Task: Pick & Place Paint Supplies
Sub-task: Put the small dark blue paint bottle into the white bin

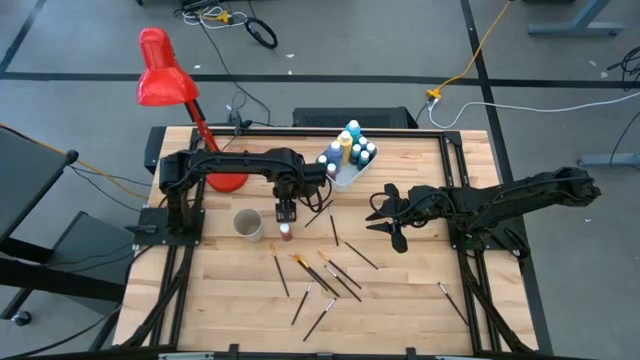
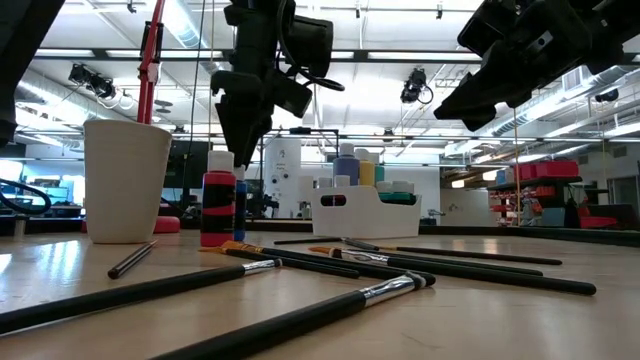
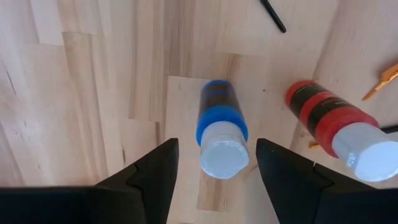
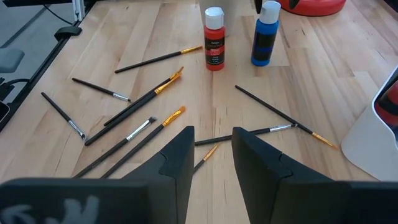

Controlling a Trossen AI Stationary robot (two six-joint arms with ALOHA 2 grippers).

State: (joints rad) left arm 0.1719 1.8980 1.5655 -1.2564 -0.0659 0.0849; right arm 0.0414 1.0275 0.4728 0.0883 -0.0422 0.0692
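the left end effector (image 3: 211,180) hangs wide above the upright blue paint bottle (image 3: 219,130) on the tabletop (image 3: 93,81); descend centred, clear of the neighbouring red bottle (image 3: 329,124), before closing.

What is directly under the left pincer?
A blue paint bottle stands upright between the open left pincer fingers, white cap up. A red bottle stands beside it. The blue bottle's base is visible.

A blue bottle (image 3: 222,134) with a white cap stands just beside a red bottle (image 3: 329,121) bearing a dark label band. Black-handled brushes (image 4: 134,106), some orange-tipped, lie near them on the pale wood-grain surface (image 4: 93,50).
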